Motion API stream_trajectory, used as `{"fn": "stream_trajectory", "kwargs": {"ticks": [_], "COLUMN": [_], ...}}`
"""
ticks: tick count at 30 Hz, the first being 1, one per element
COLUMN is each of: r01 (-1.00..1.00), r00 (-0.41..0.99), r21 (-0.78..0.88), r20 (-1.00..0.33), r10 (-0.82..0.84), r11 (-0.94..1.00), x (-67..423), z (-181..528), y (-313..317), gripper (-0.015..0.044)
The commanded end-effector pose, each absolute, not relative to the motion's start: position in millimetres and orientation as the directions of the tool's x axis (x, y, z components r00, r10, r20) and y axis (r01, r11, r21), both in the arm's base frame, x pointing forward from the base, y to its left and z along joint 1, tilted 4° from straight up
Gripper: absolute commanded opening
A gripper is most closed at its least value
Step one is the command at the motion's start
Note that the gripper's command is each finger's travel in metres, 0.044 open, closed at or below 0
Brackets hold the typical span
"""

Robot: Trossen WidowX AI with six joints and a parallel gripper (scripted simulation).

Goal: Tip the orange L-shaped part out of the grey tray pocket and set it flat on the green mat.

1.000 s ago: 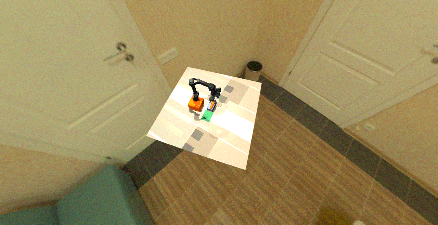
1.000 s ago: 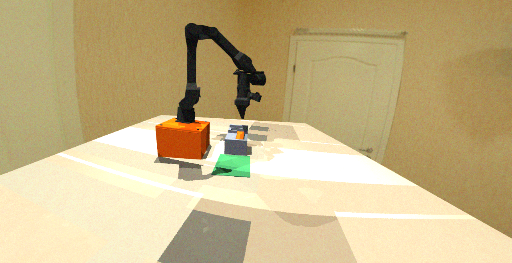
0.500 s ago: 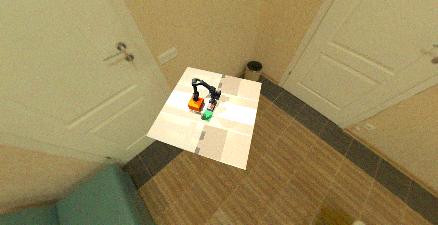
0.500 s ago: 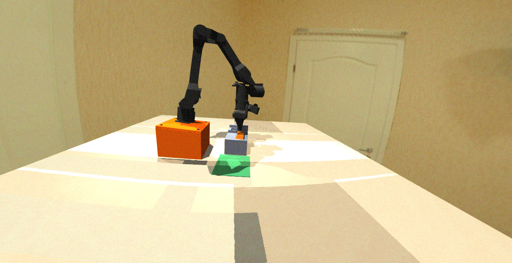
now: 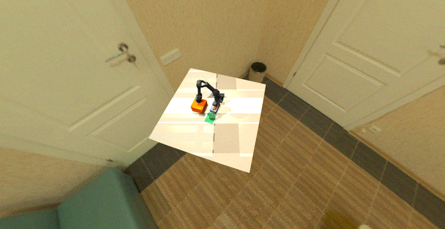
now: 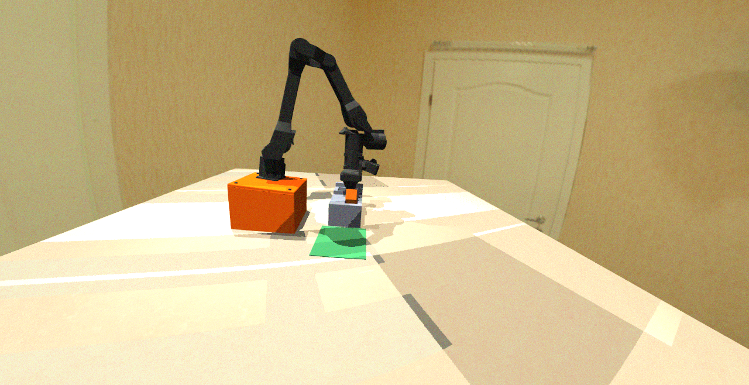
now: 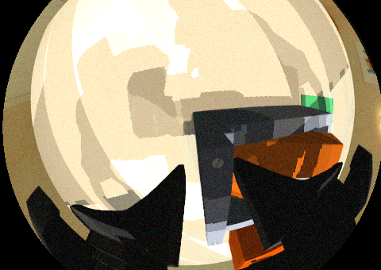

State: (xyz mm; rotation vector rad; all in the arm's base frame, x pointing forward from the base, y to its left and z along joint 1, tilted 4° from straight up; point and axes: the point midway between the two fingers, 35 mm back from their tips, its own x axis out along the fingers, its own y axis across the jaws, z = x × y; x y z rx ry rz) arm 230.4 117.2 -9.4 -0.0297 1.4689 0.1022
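Observation:
The orange part [image 5: 214,108] [image 6: 351,195] [image 7: 287,155] is tilted in the pocket of the grey tray [image 5: 213,111] [image 6: 344,215] [image 7: 212,184]. Its end nearer the green mat [image 5: 210,118] [image 6: 340,241] [image 7: 317,102] stands up above the tray's rim, and its L-shaped end is low. My gripper [image 5: 215,104] [image 6: 350,187] [image 7: 209,166] points down at the L-shaped end. Its fingers are partly open with the tray's end wall between them. In the wrist view the right finger is over the L-shaped end and hides much of it; the left finger is outside the tray wall.
The orange box [image 5: 199,106] [image 6: 267,204] [image 7: 250,248] under the arm's base stands close beside the tray. The mat lies flat on the table [image 5: 230,140] [image 6: 183,319] [image 7: 230,63], just past the tray's end. Bright patches and shadows cross the table.

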Motion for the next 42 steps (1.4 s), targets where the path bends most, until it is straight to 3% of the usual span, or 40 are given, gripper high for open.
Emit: {"fn": "stream_trajectory", "kwargs": {"ticks": [1, 42], "r01": [-0.090, -0.091], "r00": [0.080, 0.080], "r21": [0.034, 0.035], "r20": [-0.996, -0.996], "r10": [0.041, 0.043], "r11": [0.995, 0.995], "x": [226, 224], "z": [-19, -6], "y": [115, 127], "gripper": [0.0180, 0.0180]}}
